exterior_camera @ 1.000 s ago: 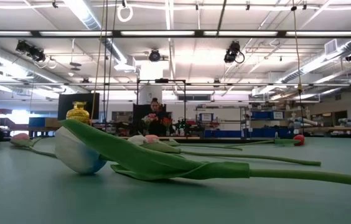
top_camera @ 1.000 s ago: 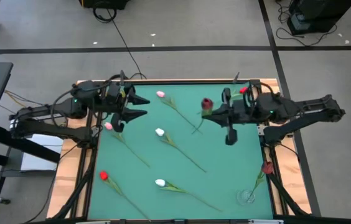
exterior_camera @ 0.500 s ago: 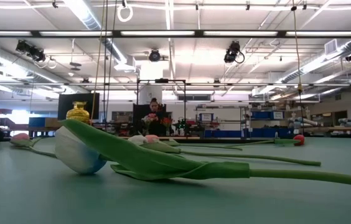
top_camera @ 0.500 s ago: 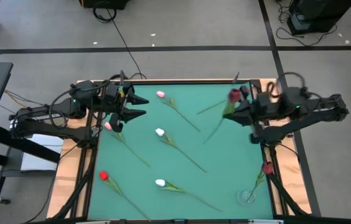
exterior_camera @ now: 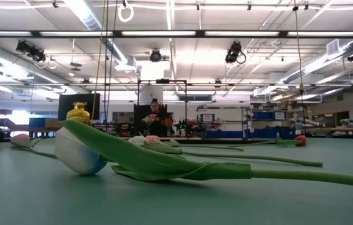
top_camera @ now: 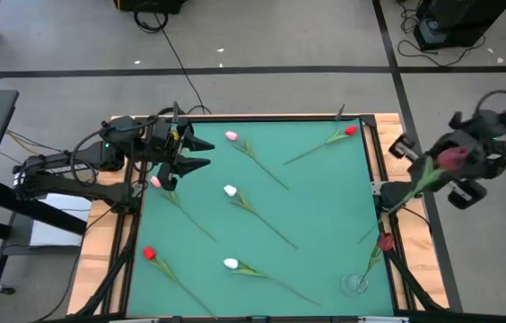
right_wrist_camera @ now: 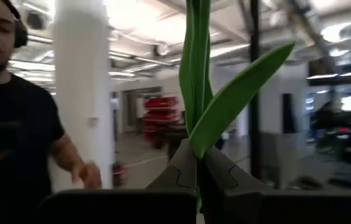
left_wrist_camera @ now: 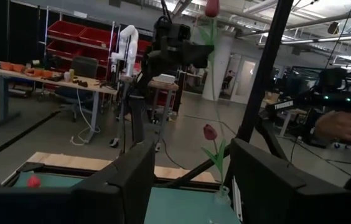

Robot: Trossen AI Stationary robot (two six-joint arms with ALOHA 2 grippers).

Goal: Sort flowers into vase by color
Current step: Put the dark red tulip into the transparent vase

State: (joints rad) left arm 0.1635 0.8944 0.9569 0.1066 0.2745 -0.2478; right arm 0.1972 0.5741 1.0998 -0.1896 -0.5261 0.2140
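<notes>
Flowers sort by colour into the vase (top_camera: 354, 284), a clear glass vessel at the near right corner of the green worktop (top_camera: 325, 206). One dark red tulip (top_camera: 385, 241) already stands in it, its head leaning out over the worktop's right edge.

Change over the last second: the right tool (right_wrist_camera: 197, 177) has lifted a maroon tulip (top_camera: 451, 158) from the far middle of the worktop and swung it outward. That tulip now hangs off the right side of the worktop, head up, stem trailing down toward the frame. The right wrist view shows the fingers (right_wrist_camera: 178, 171) clamped tight on the green stem and leaf.

The left tool (top_camera: 197, 152) waits at the far left of the worktop, fingers spread and empty.

Six tulips remain lying flat: a pink one (top_camera: 231, 136), a red one (top_camera: 351, 131), a second pink one (top_camera: 156, 182), two white ones (top_camera: 231, 191) (top_camera: 231, 264) and another red one (top_camera: 149, 254).

Judgement: the pick is complete and transport is under way. Next, the stem end must be lowered into the vase mouth; the long flexible stem may miss or tip the glass.
</notes>
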